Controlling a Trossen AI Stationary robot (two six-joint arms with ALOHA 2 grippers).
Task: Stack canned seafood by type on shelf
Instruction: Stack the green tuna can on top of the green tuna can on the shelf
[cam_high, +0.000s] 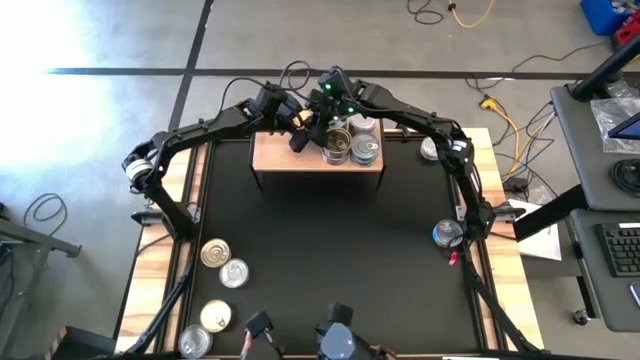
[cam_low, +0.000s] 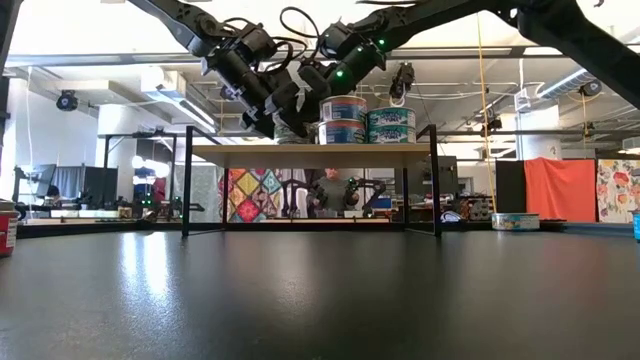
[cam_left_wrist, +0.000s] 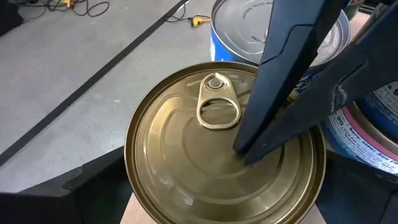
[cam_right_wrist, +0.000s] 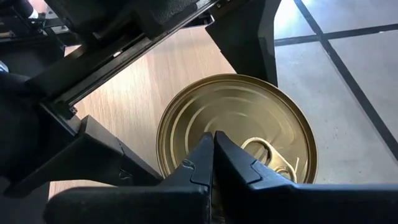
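Canned seafood is gathered on the shelf (cam_high: 275, 156), and one gold-lidded tin (cam_left_wrist: 217, 155) there sits between the spread fingers of the left gripper (cam_high: 300, 130), which stands wide open around it; whether the fingers touch its sides cannot be told. The right gripper (cam_right_wrist: 212, 163) is fully closed, its joined tips pressing down on that tin's gold lid beside the pull ring (cam_left_wrist: 217, 109). Both arms reach in from the table's sides, elbows bent outward, and meet over the back of the shelf, the left wrist angled down from the left, the right one from the right. Just beside the gold tin stand stacked blue-labelled tins with silver lids (cam_high: 362, 140), two high in the low view (cam_low: 368, 122). Farther off, four loose tins (cam_high: 222, 262) lie on the black table (cam_high: 330, 240) near its front left corner, one tin (cam_high: 447, 234) rests at the right edge by the right arm's base, and another (cam_high: 430, 149) near the shelf's right end.
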